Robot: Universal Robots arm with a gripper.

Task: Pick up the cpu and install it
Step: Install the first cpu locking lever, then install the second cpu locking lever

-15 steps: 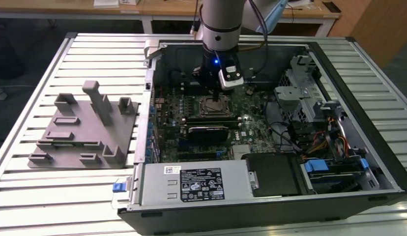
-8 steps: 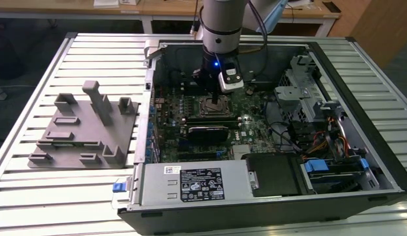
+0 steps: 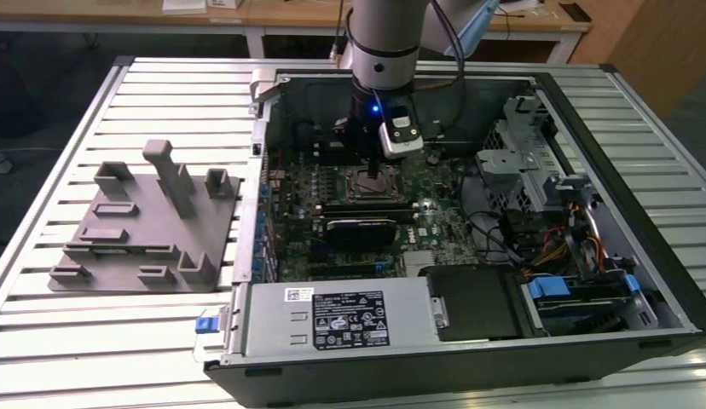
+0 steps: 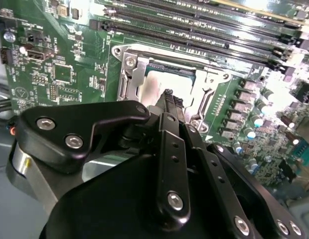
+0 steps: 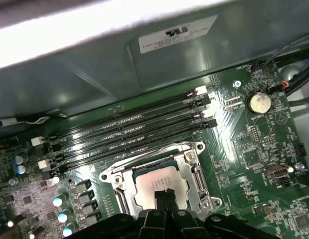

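Note:
The cpu [image 5: 153, 181] is a silvery square chip lying flat in the metal-framed socket [image 5: 196, 172] on the green motherboard; in the second wrist view the cpu [image 4: 153, 85] shows partly behind the black fingers. My gripper [image 5: 166, 195] hangs just over the chip's near edge with its two narrow fingertips pressed together and nothing between them. In the second wrist view my gripper [image 4: 169, 95] points down at the socket. From the exterior view my gripper [image 3: 376, 173] stands upright over the socket [image 3: 370, 185] inside the open computer case [image 3: 626, 153].
A grey plastic fixture [image 3: 148, 223] with upright posts sits on the slatted table at the exterior view's left. Inside the case are a black module standing in a slot, a power supply [image 3: 330, 319], drive cages [image 3: 523, 162] and loose cables. Memory slots [image 5: 129, 134] run beside the socket.

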